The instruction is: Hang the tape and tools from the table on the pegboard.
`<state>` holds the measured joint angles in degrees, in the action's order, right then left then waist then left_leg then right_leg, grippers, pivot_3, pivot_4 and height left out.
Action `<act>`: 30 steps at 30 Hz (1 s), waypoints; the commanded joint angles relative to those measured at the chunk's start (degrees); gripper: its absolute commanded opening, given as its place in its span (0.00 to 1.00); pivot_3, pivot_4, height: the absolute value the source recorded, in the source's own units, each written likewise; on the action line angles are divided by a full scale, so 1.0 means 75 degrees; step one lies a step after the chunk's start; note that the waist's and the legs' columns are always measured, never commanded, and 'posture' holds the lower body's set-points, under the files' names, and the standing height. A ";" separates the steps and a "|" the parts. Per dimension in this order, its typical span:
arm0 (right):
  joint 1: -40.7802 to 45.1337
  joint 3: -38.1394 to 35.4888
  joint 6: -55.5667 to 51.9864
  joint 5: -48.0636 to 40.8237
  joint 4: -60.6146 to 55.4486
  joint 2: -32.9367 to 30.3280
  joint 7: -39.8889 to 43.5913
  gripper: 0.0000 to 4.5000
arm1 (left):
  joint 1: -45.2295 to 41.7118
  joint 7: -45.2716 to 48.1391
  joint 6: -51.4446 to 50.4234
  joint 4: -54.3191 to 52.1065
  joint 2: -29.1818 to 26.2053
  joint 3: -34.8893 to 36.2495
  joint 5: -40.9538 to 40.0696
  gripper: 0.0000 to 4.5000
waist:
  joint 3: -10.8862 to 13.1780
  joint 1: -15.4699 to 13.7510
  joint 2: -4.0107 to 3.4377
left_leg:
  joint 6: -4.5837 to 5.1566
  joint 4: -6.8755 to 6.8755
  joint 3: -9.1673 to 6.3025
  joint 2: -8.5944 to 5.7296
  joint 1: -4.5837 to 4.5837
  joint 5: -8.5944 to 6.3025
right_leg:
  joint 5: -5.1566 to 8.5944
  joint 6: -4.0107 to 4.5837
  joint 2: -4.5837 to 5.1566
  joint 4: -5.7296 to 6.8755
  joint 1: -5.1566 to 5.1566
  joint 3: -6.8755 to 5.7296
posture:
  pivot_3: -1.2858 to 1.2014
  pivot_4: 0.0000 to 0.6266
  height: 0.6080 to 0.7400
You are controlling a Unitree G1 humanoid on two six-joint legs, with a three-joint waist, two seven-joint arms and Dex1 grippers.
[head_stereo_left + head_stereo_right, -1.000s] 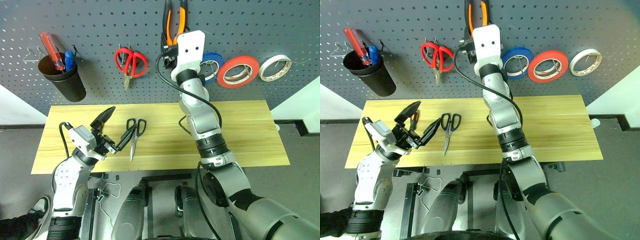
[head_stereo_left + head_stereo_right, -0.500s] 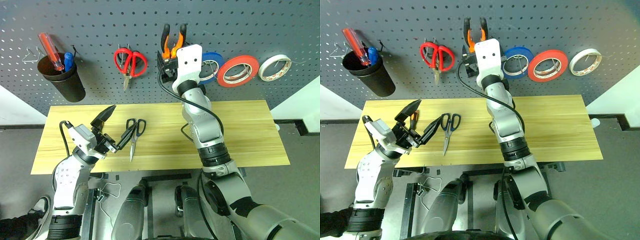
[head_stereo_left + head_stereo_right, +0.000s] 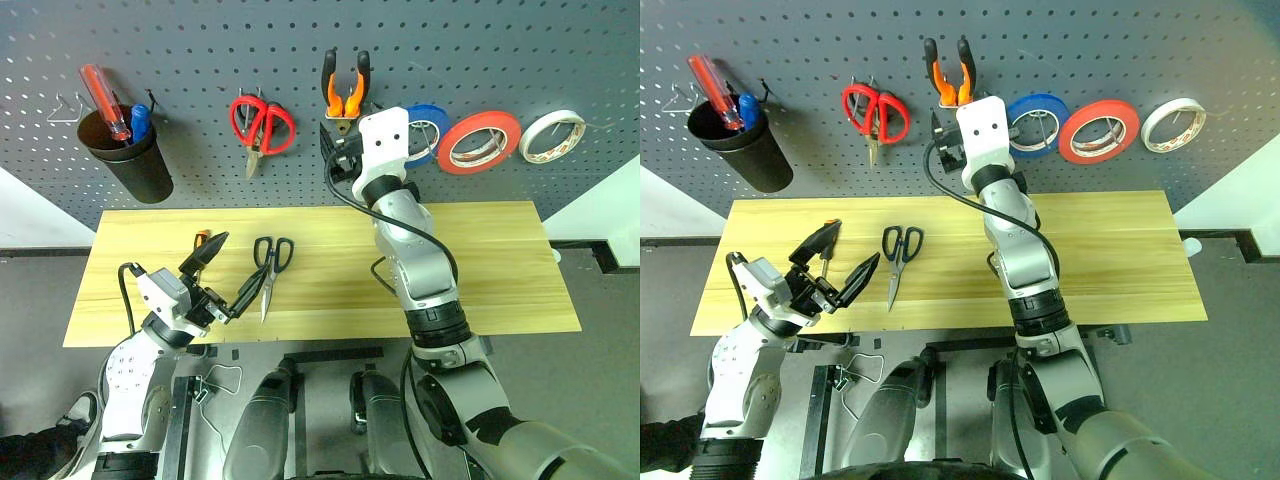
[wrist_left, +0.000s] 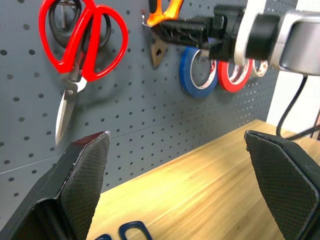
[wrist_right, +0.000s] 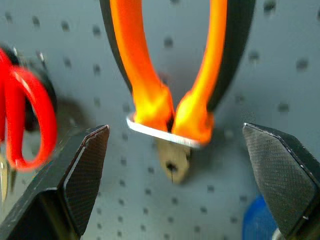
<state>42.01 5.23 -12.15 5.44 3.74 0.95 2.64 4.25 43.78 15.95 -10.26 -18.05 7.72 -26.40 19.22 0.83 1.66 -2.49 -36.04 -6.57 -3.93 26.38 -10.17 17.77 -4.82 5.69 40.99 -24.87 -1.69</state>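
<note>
The orange-and-black pliers hang handles-up on a hook of the grey pegboard. My right gripper is just below them, open, its fingers standing on either side of the pliers' head without touching. On the wooden table lie the dark scissors and, to their left, the slim orange-and-black screwdriver. My left gripper hovers open and empty between the two, near the table's front edge. The tape is in view.
A black cup holding a red screwdriver hangs at the board's left beside a bare wire hook. Red scissors hang left of the pliers. A blue roll, a red-rimmed roll and a white roll hang to the right.
The right gripper brought the pliers down onto the hook, opened and sank below them. The left gripper dropped a little toward the table's front edge.
</note>
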 commanded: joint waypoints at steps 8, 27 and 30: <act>-0.0828 0.0319 -0.0351 -0.0133 -0.1575 -0.0441 0.0728 0.99 | 0.1113 -0.0178 0.0227 -0.0607 0.0092 0.0020 0.0026 1.00 | 0.0000 -0.0021 0.0000 | 0.0001 0.0006 -0.0001 0.0002 0.0003 -0.0001 | 0.0001 0.0000 0.0001 -0.0014 0.0000 0.0002 | 0.56 0.47 0.72; -0.3618 -0.0241 -0.3454 -0.3654 -0.6199 -0.3211 0.4133 0.99 | 0.0251 -0.4258 -0.2663 -0.0494 0.0920 0.0016 0.1909 1.00 | -0.0009 -0.0142 0.0009 | 0.0016 0.0043 -0.0003 0.0026 0.0005 -0.0010 | -0.0002 -0.0004 -0.0004 -0.0120 0.0032 -0.0009 | 0.54 0.48 0.72; -0.3792 -0.0318 -0.3741 -0.4205 -0.6631 -0.3509 0.4381 0.99 | -0.0080 -0.5158 -0.3595 -0.0549 0.1297 -0.0282 0.2468 1.00 | -0.0010 -0.0196 0.0009 | 0.0015 0.0029 -0.0003 0.0035 0.0004 -0.0010 | -0.0004 -0.0002 -0.0013 -0.0117 0.0040 -0.0014 | 0.54 0.48 0.72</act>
<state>14.41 3.81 -39.54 -23.28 -42.07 -24.30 34.28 3.42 8.64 -8.20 -12.88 -9.30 6.76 -10.27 19.15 -0.64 1.73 -2.37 -35.84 -6.59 -3.69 26.42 -10.25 17.72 -4.87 5.60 40.10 -24.56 -1.79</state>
